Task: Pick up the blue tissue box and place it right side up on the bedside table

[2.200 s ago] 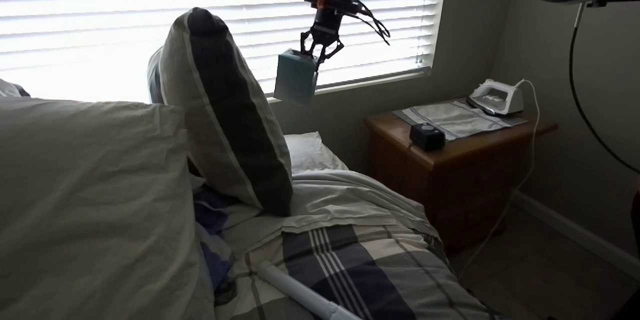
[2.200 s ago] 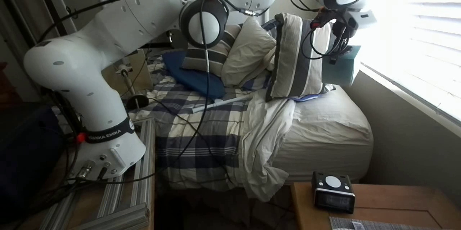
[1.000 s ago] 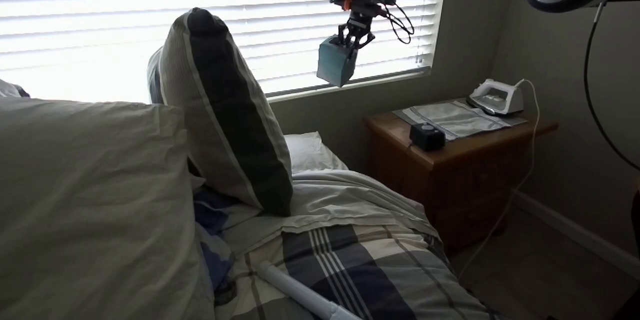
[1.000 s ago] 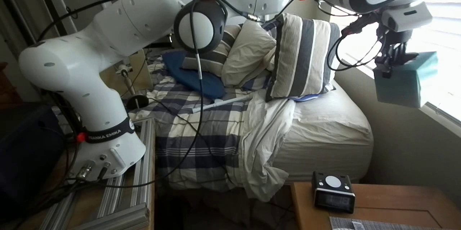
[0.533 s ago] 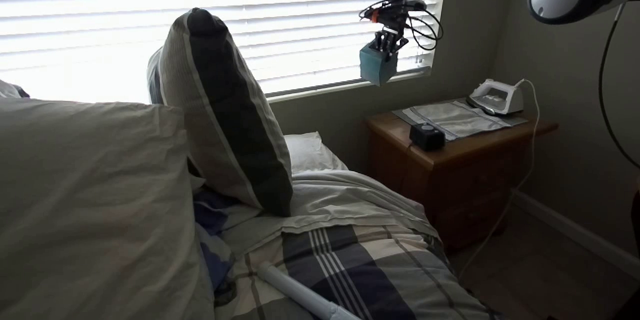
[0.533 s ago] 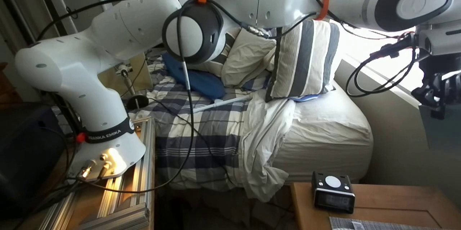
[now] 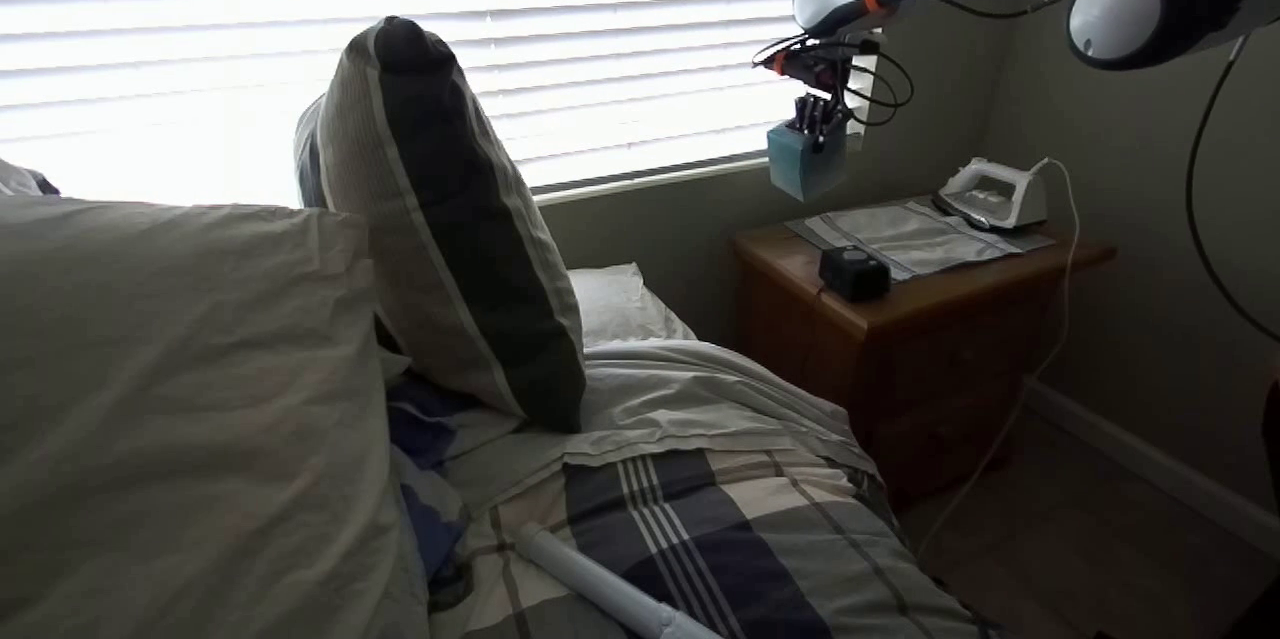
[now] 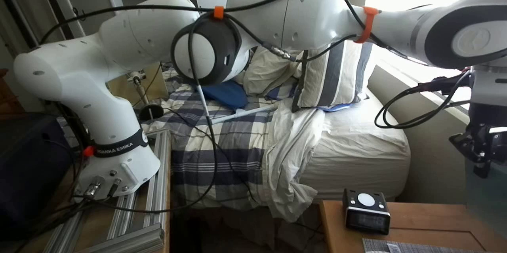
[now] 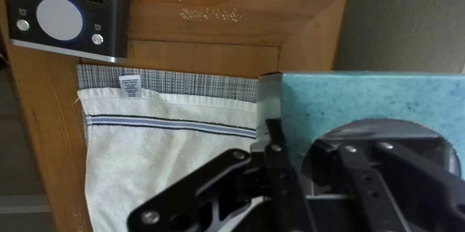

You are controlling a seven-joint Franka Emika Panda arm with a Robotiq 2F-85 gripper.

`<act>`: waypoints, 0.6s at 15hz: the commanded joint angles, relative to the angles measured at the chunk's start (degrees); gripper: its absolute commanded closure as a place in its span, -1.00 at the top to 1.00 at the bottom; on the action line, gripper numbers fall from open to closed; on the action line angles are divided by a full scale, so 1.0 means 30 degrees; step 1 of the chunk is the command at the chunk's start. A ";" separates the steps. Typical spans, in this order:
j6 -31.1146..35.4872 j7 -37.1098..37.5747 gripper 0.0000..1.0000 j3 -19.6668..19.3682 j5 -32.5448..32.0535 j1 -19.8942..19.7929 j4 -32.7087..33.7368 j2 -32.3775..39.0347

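The blue tissue box (image 7: pixel 800 171) hangs in the air beside the window, above the back of the bedside table (image 7: pixel 785 259). My gripper (image 7: pixel 810 131) is shut on one side wall of the box, with one finger outside and one in the round top opening. In the wrist view the speckled teal top of the box (image 9: pixel 377 97) and the gripper (image 9: pixel 298 137) show at the right. The opening faces up. In an exterior view the box (image 8: pixel 485 193) is partly cut off by the right edge, over the wooden top (image 8: pixel 427 217).
A black alarm clock (image 9: pixel 65 17) stands at the table's bed-side edge. A white striped towel (image 9: pixel 160 152) lies on a grey mat (image 9: pixel 189 83). A white iron (image 7: pixel 995 194) with a cord stands at the table's far end. The window sill (image 7: pixel 660 177) and wall run behind.
My gripper has carried the box away from the striped pillow, along the window to above the bedside table. Over the last half second it has also come lower.
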 commanded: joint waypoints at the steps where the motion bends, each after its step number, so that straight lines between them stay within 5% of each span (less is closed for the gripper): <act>1: -0.0880 0.0713 -0.97 0.1511 0.1243 -0.1057 0.0654 0.0406; 9: -0.0734 0.0148 -0.97 0.2784 0.2274 -0.1654 0.0742 0.1457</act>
